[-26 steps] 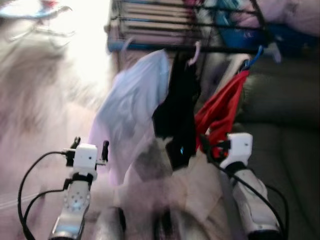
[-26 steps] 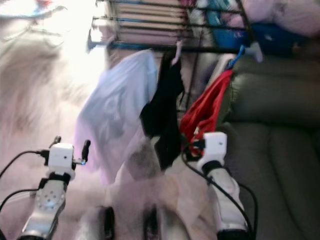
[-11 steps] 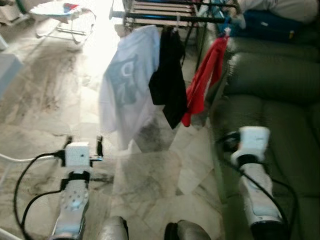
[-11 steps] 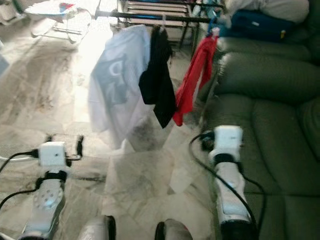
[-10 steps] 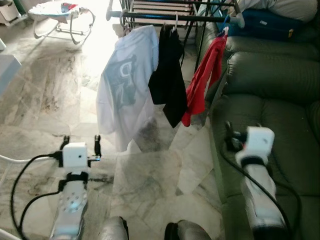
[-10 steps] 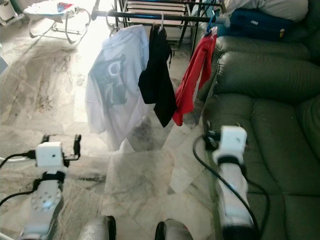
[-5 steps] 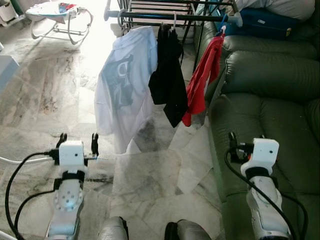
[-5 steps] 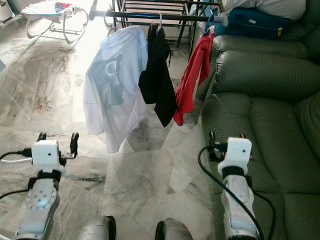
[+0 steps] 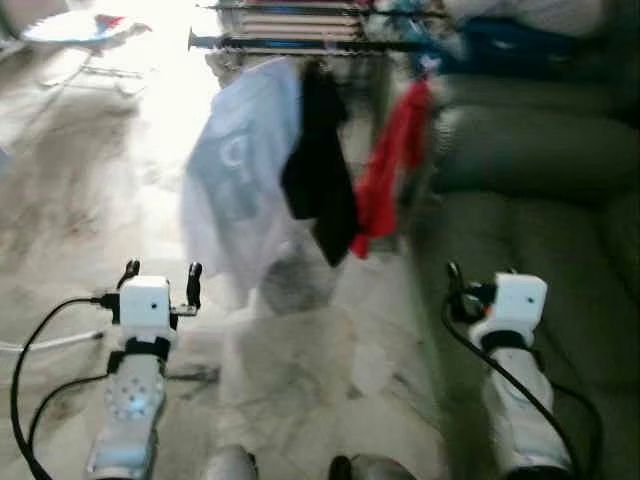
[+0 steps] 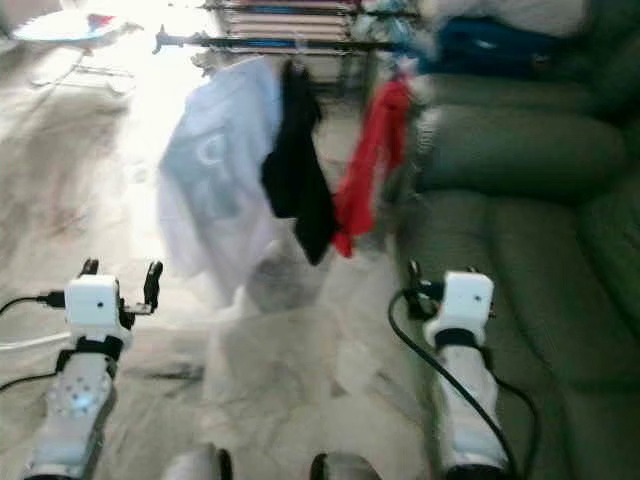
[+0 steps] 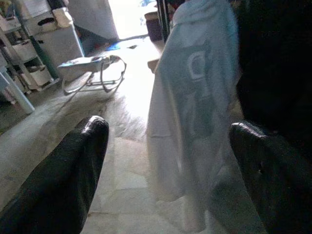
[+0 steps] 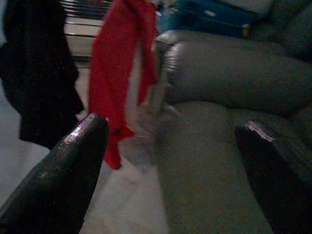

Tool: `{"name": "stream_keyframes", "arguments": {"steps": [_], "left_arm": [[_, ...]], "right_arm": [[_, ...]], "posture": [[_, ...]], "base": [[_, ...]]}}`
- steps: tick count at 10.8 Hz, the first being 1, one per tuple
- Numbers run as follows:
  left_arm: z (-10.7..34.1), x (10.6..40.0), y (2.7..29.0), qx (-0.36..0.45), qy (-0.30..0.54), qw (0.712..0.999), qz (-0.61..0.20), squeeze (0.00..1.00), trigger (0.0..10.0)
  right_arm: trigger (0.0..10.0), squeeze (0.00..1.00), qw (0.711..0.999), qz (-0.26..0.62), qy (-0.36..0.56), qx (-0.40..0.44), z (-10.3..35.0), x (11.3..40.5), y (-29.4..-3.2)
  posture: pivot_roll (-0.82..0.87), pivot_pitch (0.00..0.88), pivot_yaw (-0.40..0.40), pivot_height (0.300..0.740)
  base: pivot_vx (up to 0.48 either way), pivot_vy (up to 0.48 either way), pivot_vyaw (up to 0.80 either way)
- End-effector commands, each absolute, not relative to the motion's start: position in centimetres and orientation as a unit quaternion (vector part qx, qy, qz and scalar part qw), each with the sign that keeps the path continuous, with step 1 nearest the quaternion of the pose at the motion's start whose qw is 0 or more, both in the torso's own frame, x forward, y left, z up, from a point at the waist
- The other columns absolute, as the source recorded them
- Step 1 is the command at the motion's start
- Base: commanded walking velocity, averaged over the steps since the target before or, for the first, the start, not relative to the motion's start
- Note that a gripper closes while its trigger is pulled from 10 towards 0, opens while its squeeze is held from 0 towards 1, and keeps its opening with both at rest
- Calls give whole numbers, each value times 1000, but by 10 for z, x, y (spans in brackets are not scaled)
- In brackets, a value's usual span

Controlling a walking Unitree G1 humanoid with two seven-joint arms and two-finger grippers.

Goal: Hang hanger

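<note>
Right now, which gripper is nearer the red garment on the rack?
Right. The right gripper sits below the red garment, slightly to its right, over the sofa's edge; the left gripper is far off to its left, beyond the white shirt.

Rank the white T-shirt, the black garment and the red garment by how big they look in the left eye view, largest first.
1. White T-shirt: clearly the widest and longest.
2. Black garment.
3. Red garment.

The black and red garments look close in length. The picture is blurred, so their order is unsure. All three hang side by side on the same rack rail.
</note>
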State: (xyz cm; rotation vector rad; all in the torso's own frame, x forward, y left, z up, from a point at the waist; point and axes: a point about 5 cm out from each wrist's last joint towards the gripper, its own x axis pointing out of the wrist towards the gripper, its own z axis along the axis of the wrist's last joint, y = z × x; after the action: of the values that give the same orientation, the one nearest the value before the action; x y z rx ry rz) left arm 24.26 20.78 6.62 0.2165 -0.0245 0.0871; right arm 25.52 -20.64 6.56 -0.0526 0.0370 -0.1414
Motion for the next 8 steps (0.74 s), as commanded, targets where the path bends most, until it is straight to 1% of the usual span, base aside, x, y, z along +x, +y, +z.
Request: {"name": "stream_keyframes", "arguments": {"steps": [1,3,4,5,6,7,8], "left_arm": [[70,244,209,112,-15,993,35,0,10000],[75,245,213,119,-13,993,23,0,10000],[71,239,216,124,2,992,16,0,10000],[66,234,217,129,13,991,13,0,10000],[64,236,214,125,20,992,17,0,10000],[74,249,206,115,5,993,6,0,10000],[82,258,198,118,-9,993,-10,0,10000]], "right_arm": [[10000,0,996,-80,19,-20,64,255,-206],[10000,0,996,-81,27,-11,57,245,-196],[10000,0,997,-68,32,-12,54,237,-190],[10000,0,997,-68,44,-13,48,231,-192],[10000,0,995,-75,58,-19,41,231,-199],[10000,0,995,-80,43,-32,53,241,-205],[10000,0,996,-80,26,-26,64,249,-206]], "posture": [[-13,136,18,740],[-17,169,26,740],[-10,185,27,740],[-2,189,24,740],[-8,186,20,740],[-44,173,-20,740],[-36,176,-28,740]], "base": [[454,0,0],[450,0,0],[428,0,0],[428,0,0],[424,0,0],[401,262,0],[326,352,0]]}}
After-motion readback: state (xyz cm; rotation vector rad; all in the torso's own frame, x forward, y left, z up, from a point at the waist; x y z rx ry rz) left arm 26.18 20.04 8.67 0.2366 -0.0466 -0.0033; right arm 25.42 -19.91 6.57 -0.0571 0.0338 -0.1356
